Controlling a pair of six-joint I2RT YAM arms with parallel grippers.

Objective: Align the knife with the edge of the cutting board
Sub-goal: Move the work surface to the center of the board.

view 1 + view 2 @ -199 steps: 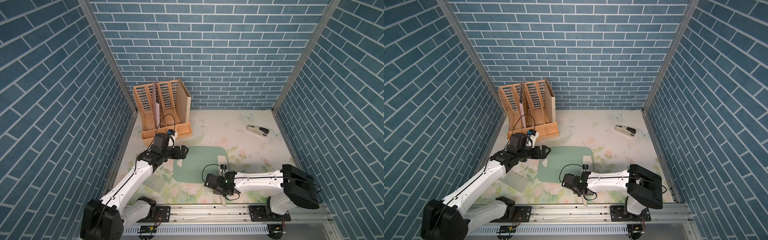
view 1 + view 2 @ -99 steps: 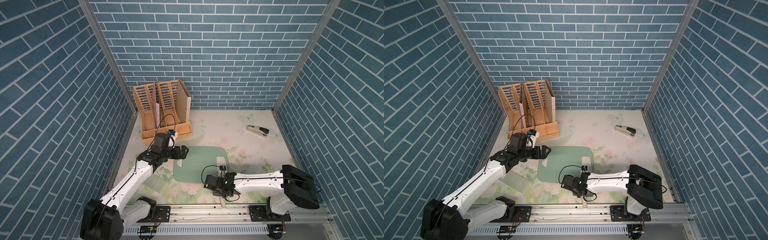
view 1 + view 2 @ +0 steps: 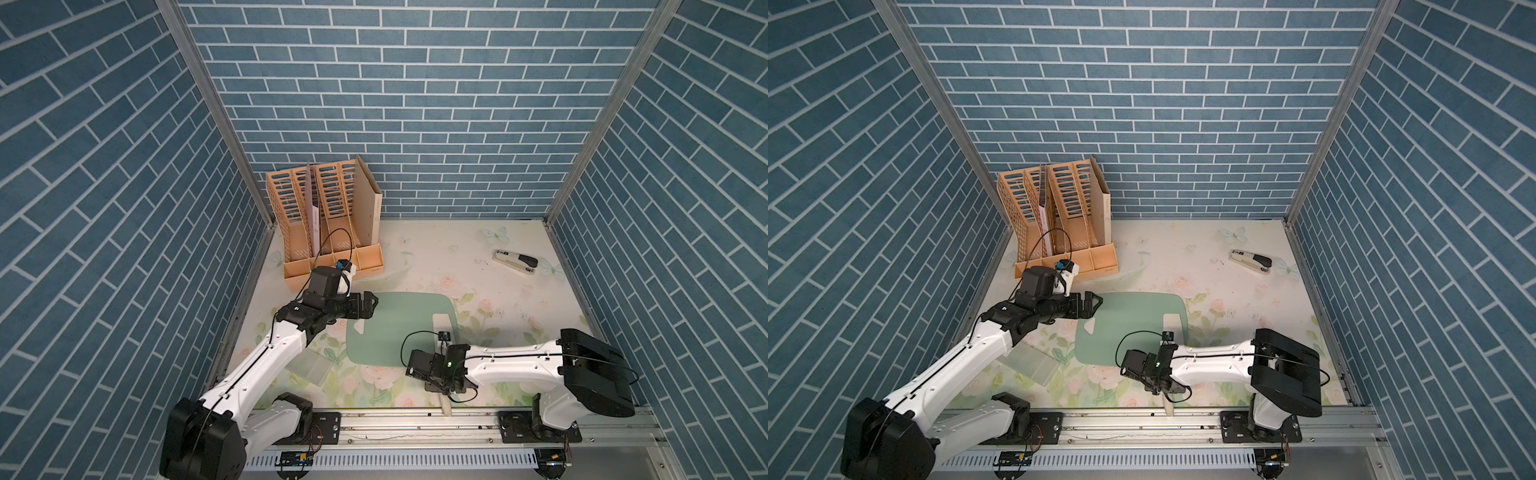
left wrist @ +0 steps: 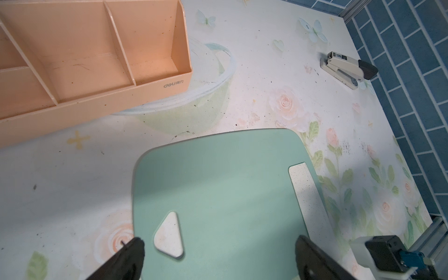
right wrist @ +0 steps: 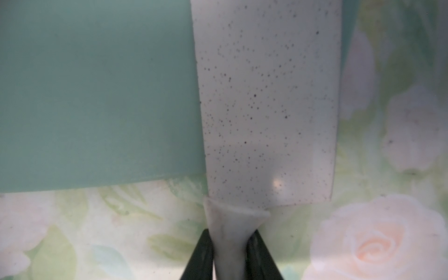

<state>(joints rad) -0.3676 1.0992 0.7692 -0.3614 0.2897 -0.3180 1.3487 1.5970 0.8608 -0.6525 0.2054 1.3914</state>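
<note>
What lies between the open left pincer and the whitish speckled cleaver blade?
Only the bare, thin pale-green cutting board, plain in the left wrist view.

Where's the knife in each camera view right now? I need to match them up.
Top view: knife low centre, along cutting board's right edge.
Top view: knife low centre, same edge.
Left wrist: blade strip right of picture centre.
Right wrist: blade fills centre, handle in right gripper.
Shared landmark: the green cutting board.

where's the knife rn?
In both top views the knife lies blade-flat at the right edge of the cutting board, handle pointing toward the front rail and clamped in the right tool.
</note>
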